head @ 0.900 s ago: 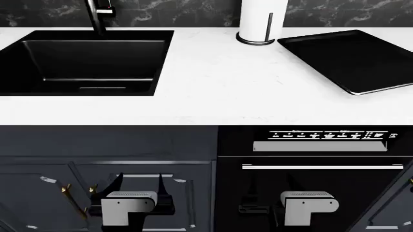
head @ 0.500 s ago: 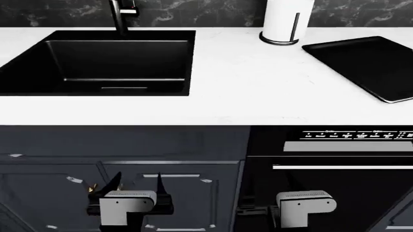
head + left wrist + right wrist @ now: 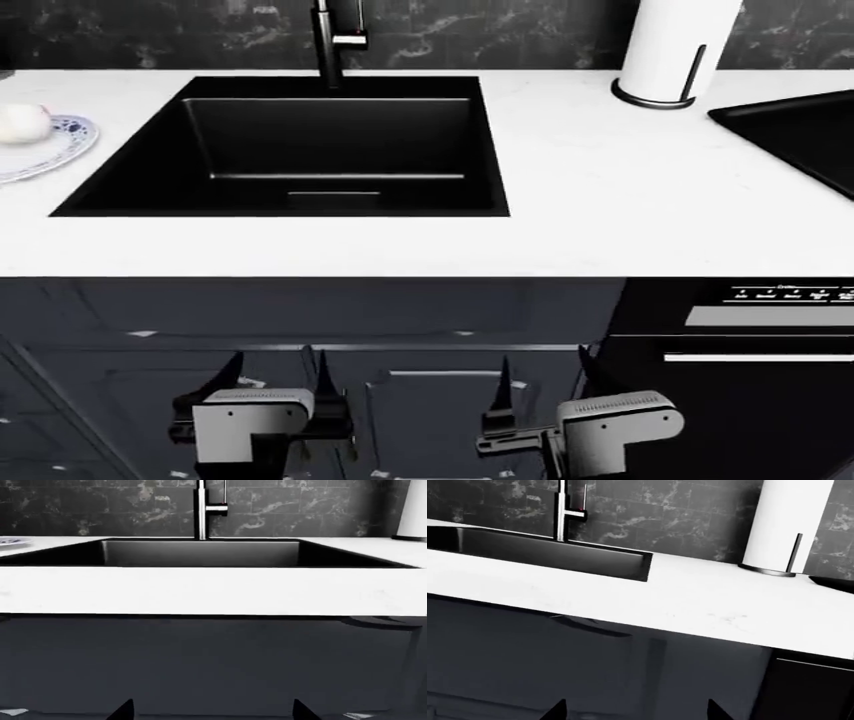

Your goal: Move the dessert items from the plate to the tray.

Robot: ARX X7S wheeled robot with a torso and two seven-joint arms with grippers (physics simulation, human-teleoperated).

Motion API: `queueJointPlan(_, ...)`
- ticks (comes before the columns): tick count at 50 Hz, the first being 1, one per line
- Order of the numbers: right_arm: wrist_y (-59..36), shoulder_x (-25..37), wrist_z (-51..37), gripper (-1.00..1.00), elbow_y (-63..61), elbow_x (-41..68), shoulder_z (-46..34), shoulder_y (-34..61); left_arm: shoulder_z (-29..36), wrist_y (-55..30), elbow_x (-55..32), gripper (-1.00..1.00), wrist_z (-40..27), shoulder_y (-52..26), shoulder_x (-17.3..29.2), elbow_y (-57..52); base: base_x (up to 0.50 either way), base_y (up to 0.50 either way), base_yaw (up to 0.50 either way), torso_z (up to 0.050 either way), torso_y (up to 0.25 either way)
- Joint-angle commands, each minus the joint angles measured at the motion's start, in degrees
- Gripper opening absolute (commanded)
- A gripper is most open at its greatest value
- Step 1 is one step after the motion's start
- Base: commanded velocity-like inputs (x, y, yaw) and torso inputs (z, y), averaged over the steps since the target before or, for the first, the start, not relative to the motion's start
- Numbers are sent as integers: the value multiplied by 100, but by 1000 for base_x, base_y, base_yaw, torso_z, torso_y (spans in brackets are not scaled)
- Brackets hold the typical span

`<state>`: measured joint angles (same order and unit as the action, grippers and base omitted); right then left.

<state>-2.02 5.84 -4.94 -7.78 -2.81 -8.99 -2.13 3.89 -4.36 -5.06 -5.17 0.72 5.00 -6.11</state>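
1. Both grippers hang low in front of the cabinet doors, below the countertop (image 3: 574, 210). The left gripper (image 3: 276, 385) has its jaws spread wide with nothing between them; the right gripper (image 3: 541, 385) stands likewise wide and empty.
2. The plate (image 3: 60, 150), white with a blue-patterned rim, sits at the far left edge of the head view, on the counter left of the sink (image 3: 307, 150). Only part of it shows.
3. One rounded white shape (image 3: 24, 122) rests on the plate; judged to be the scoop of one dessert item. Its cone and the second item cannot be seen.
4. The tray (image 3: 801, 135) lies at the far right of the counter, beyond the paper towel roll (image 3: 674, 45), and is cut off by the frame edge. Plate and tray are well apart, with the sink between them.
5. No dessert item is on the visible part of the tray; the task is judged not yet begun.
6. Risks:
   - A reach toward the plate from this low position could strike the counter's front edge.
   - The scoop looks rounded and may roll or slip in a poorly centred grasp.
   - Carrying across the open sink risks a drop into the basin.
   - The plate sits at the view's margin, so aiming may be poor.
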Motion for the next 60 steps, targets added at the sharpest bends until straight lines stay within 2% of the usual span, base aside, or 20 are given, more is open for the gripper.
queueJointPlan(1,-63,99,-9,100,-66,35,-161,-17,84,-175,-99,100,-102,0,92,-185,0,500,0,50,0)
queueJointPlan(53,-249,437,268,100,-501,431,-671,-97,333,-490,-510,100,-333,-32,354,-489,4,500,0,50,0)
queueJointPlan(60,-667,477,167,100,-791,304,-772,-84,378,-667,-601,100,-320,-56,422,-775,0,0,0,17,0)
